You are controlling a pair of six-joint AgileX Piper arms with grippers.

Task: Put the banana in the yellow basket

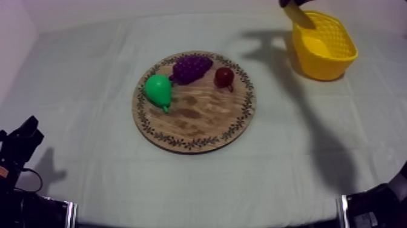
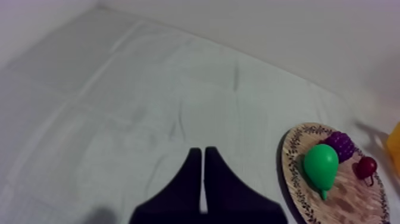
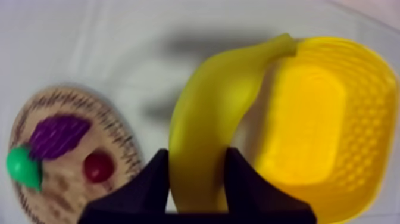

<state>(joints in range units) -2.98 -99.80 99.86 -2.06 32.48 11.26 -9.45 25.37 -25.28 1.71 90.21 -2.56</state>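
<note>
My right gripper (image 3: 196,170) is shut on the yellow banana (image 3: 214,113), which hangs over the far rim of the yellow basket (image 3: 333,119). From above, the banana (image 1: 298,15) and the right gripper (image 1: 293,3) show at the back right, above the basket (image 1: 324,45). The round wooden board (image 1: 200,121) lies mid-table and bears a green pear (image 1: 158,90), purple grapes (image 1: 191,67) and a small red fruit (image 1: 223,77). My left gripper (image 2: 203,156) is shut on nothing, over bare cloth left of the board (image 2: 300,190).
The left arm (image 1: 18,145) rests low at the table's left edge, and part of the right arm (image 1: 375,206) shows at the lower right. The arm's shadow falls across the cloth between board and basket.
</note>
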